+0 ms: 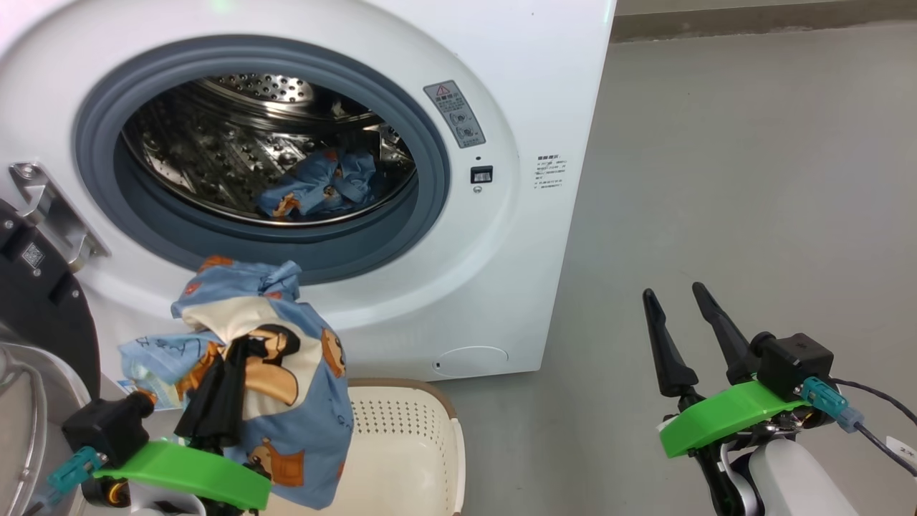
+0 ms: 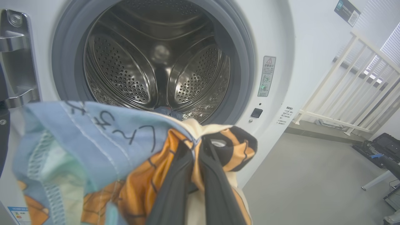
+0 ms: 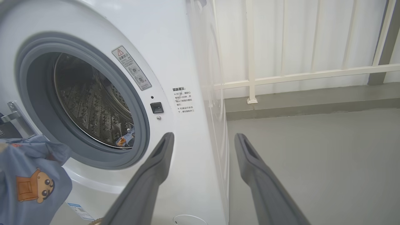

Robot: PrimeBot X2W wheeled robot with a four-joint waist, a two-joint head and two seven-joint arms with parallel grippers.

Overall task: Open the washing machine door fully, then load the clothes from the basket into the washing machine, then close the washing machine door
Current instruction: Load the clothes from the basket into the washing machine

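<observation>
We face the washing machine [image 1: 516,86], its door [image 1: 43,315] swung open at our left, and the basket [image 1: 408,444] on the floor [image 1: 731,186] before it. One blue garment [image 1: 322,188] lies in the drum [image 1: 208,150]. Our left pincer [image 1: 231,362] is clamped on a second garment [image 1: 286,401] above the basket. Our right pincer [image 1: 673,290] hangs spread and empty.

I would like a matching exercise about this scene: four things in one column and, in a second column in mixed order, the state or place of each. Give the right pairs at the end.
Column one
1. left tool
2. right tool
3. door
4. basket

Column two
A. open and empty, above the floor
B. swung open, at the left of the machine
C. in front of the machine, under the held garment
D. shut on a blue garment

Pairs: 1-D, 2-A, 3-B, 4-C
</observation>
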